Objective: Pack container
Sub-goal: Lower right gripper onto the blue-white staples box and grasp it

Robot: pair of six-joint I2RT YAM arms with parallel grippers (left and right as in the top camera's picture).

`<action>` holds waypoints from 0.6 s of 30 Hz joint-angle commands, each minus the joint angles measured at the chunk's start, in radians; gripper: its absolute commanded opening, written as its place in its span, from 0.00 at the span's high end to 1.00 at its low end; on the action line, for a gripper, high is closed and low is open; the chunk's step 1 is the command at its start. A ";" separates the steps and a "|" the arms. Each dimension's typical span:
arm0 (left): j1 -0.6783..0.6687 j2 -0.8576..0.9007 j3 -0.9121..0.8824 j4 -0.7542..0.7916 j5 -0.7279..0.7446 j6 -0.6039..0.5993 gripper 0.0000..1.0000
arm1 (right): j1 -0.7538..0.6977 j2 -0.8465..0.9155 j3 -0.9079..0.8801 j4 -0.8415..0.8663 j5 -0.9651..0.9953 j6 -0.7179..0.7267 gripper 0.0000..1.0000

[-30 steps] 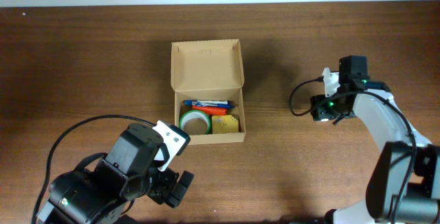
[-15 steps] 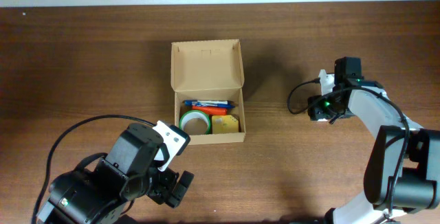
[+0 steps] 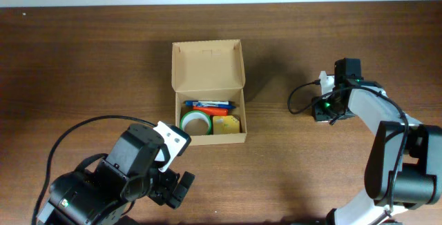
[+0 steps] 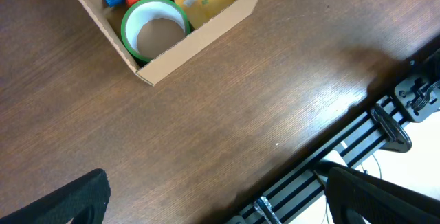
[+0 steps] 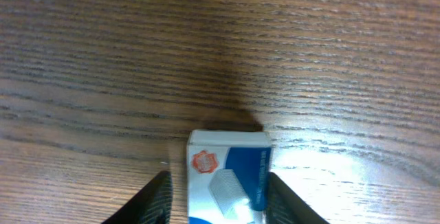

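The container [image 3: 214, 140], a tan cardboard box with its flap lid standing open, sits mid-table. Inside lie a green tape roll [image 3: 195, 122], pens [image 3: 207, 105] and a yellow item [image 3: 226, 124]. The left wrist view shows the container's front wall [image 4: 206, 35] and the tape roll [image 4: 155, 30]. My left gripper [image 4: 220, 207] hangs open over bare table near the front edge, well short of the container. My right gripper [image 5: 218, 186] straddles a small blue-and-white carton [image 5: 229, 176] lying on the table to the right of the container. Its right finger touches the carton; a slim gap shows at the left finger.
The table's front edge and black rails [image 4: 357, 141] run under the left gripper. The right arm [image 3: 366, 111] and its black cable [image 3: 298, 97] lie at the right side. Brown wood table [image 3: 103, 66] surrounds the container.
The right wrist shifted slightly left toward the container, and its jaws narrowed around the small carton. The left arm and the container stayed still.
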State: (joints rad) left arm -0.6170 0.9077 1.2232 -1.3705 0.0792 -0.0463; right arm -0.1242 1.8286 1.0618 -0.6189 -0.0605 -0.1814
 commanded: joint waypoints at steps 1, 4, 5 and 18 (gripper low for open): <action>-0.002 -0.004 0.016 0.000 0.011 -0.006 0.00 | -0.008 0.011 -0.005 0.002 0.001 0.007 0.58; -0.002 -0.004 0.016 0.000 0.011 -0.006 0.01 | -0.008 0.011 -0.005 -0.001 0.001 0.007 0.62; -0.002 -0.004 0.016 0.000 0.011 -0.006 0.00 | -0.008 0.011 -0.005 -0.002 0.001 0.007 0.63; -0.002 -0.004 0.016 0.000 0.011 -0.006 0.00 | -0.007 0.011 -0.005 -0.014 -0.088 0.007 0.73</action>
State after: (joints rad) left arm -0.6170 0.9077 1.2232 -1.3705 0.0792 -0.0463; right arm -0.1242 1.8290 1.0618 -0.6281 -0.0914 -0.1795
